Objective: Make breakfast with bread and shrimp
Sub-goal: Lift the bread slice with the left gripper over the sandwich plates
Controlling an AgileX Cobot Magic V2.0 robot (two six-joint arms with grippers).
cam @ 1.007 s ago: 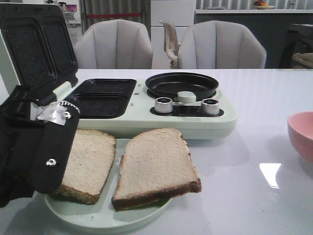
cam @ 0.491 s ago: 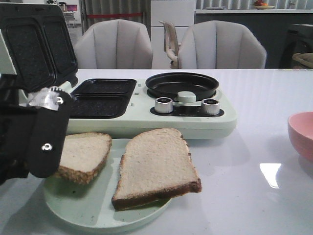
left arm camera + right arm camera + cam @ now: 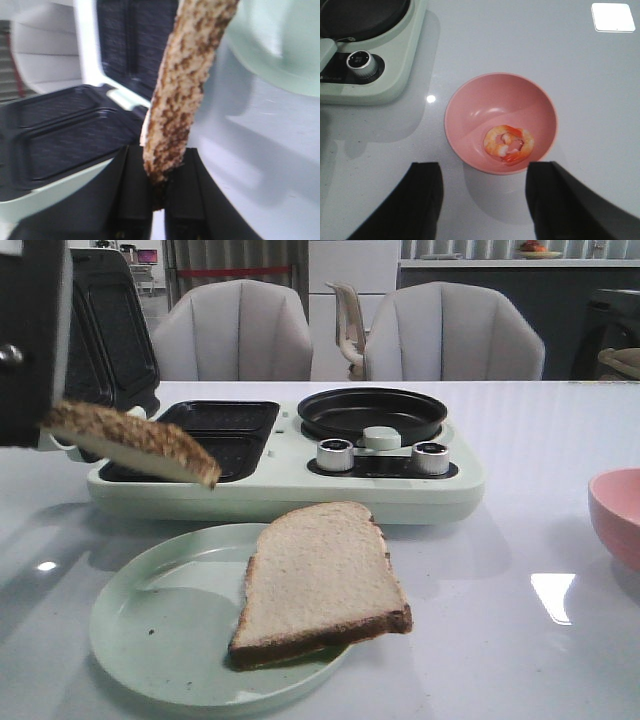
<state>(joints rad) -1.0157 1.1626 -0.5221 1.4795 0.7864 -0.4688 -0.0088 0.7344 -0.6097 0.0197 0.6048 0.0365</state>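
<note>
Left end effector (image 3: 159, 200) clamped on the crust edge of one bread slice (image 3: 135, 440), held in the air above the counter (image 3: 520, 540), at 9 o'clock of the sandwich maker's grill wells (image 3: 215, 435). Second bread slice (image 3: 320, 580) lies on the pale green plate (image 3: 160, 630). Right end effector (image 3: 482, 200), fingers apart, hangs over the pink bowl (image 3: 470, 100) holding the shrimp (image 3: 509, 143). Step in hand: carrying bread to the grill. The next move probably calls for lowering the slice flat into a well.
</note>
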